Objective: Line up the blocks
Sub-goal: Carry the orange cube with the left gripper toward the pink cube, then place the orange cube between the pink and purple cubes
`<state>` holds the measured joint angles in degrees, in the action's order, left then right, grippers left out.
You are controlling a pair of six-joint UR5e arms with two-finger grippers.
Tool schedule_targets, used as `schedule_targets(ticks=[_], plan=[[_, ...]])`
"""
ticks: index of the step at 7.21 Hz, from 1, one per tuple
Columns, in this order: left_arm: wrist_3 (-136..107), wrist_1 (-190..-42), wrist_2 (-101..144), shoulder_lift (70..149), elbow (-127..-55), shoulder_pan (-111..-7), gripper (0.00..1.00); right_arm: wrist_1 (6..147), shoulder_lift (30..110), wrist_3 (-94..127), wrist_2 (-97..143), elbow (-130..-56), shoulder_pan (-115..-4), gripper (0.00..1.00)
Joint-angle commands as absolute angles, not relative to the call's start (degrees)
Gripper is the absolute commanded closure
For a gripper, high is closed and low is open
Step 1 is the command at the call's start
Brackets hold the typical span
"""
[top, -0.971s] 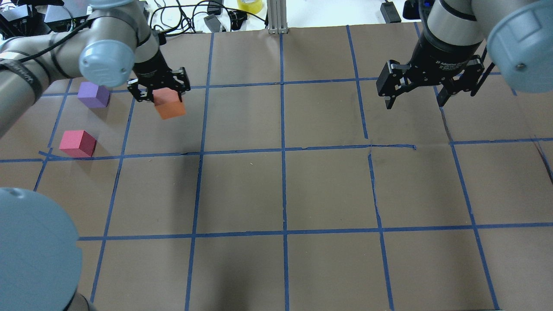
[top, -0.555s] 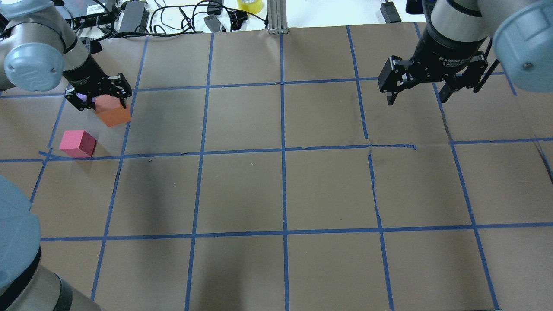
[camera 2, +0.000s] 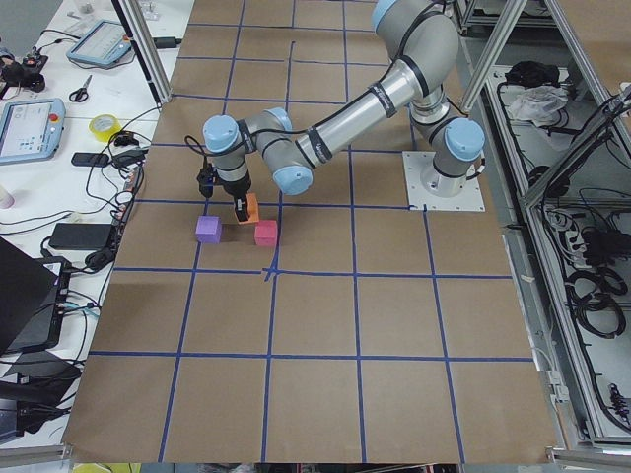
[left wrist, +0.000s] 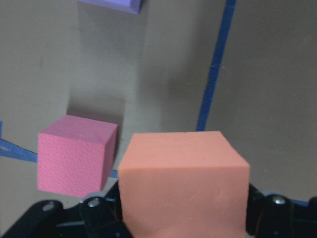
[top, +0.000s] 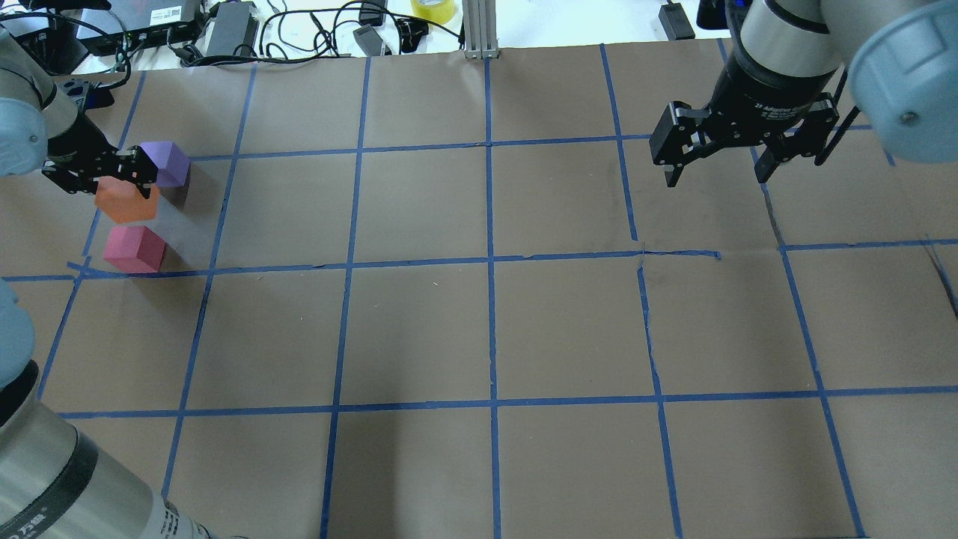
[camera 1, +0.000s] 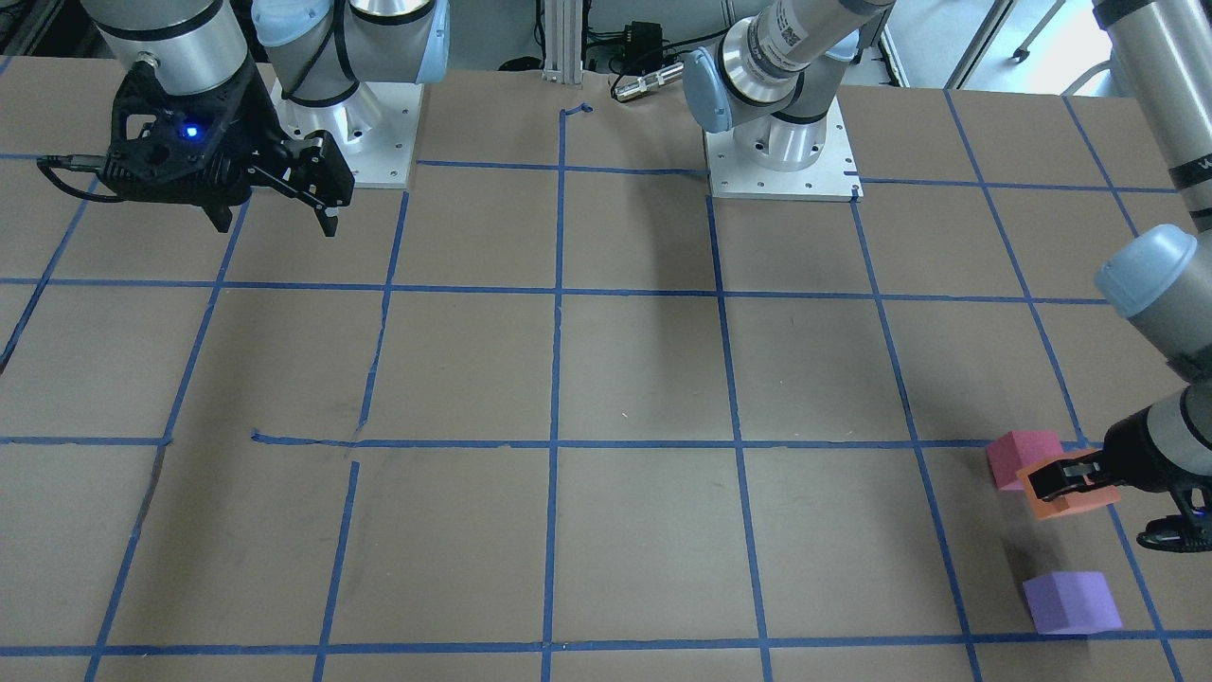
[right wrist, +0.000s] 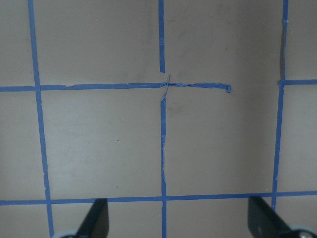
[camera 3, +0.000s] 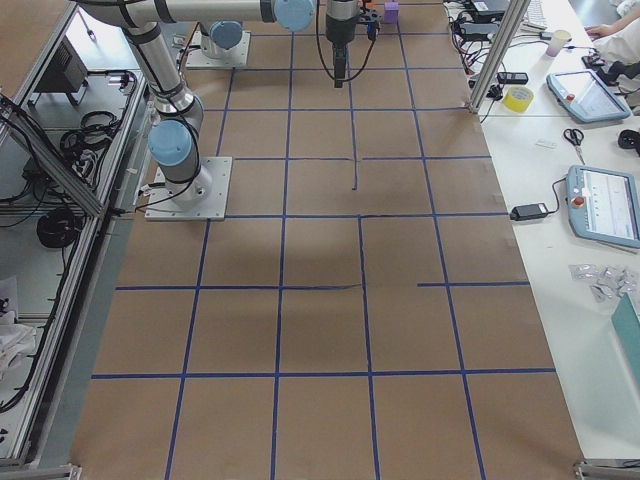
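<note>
My left gripper (top: 101, 176) is shut on the orange block (top: 126, 202) and holds it above the table at the far left, between the purple block (top: 169, 162) and the pinkish-red block (top: 134, 249). The front-facing view shows the orange block (camera 1: 1070, 491) in the left gripper (camera 1: 1089, 478), the pinkish-red block (camera 1: 1021, 455) and the purple block (camera 1: 1072, 601). The left wrist view shows the orange block (left wrist: 183, 186) close up, the pinkish-red block (left wrist: 77, 154) to its left and the purple block (left wrist: 111, 4) at the top edge. My right gripper (top: 722, 161) is open and empty, high over the far right.
Brown paper with a blue tape grid (top: 490, 258) covers the table. Cables, power bricks and a yellow tape roll (top: 432, 7) lie beyond the far edge. The arm bases (camera 1: 781, 156) stand on plates at the robot's side.
My left gripper has carried the orange block leftward, from the second grid column to the spot between the purple and pinkish-red blocks. The right gripper has barely moved.
</note>
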<state>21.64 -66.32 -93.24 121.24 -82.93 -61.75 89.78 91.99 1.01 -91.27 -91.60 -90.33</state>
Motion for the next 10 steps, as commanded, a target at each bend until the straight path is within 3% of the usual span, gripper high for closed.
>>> schedule_targets(ticks=[1, 4, 10], plan=[[26.4, -67.6, -93.8, 124.6, -79.0, -60.9, 1.0, 89.8, 92.0, 0.9, -90.4, -91.7, -90.3, 0.0], [37.7, -67.2, -91.8, 124.8, -79.9, -60.9, 1.0, 89.8, 92.1, 0.9, -91.3, -91.7, -90.2, 0.0], [38.0, -61.8, -88.1, 125.3, -81.9, -60.9, 1.0, 89.6, 92.1, 0.9, -91.3, -91.7, -90.0, 0.0]])
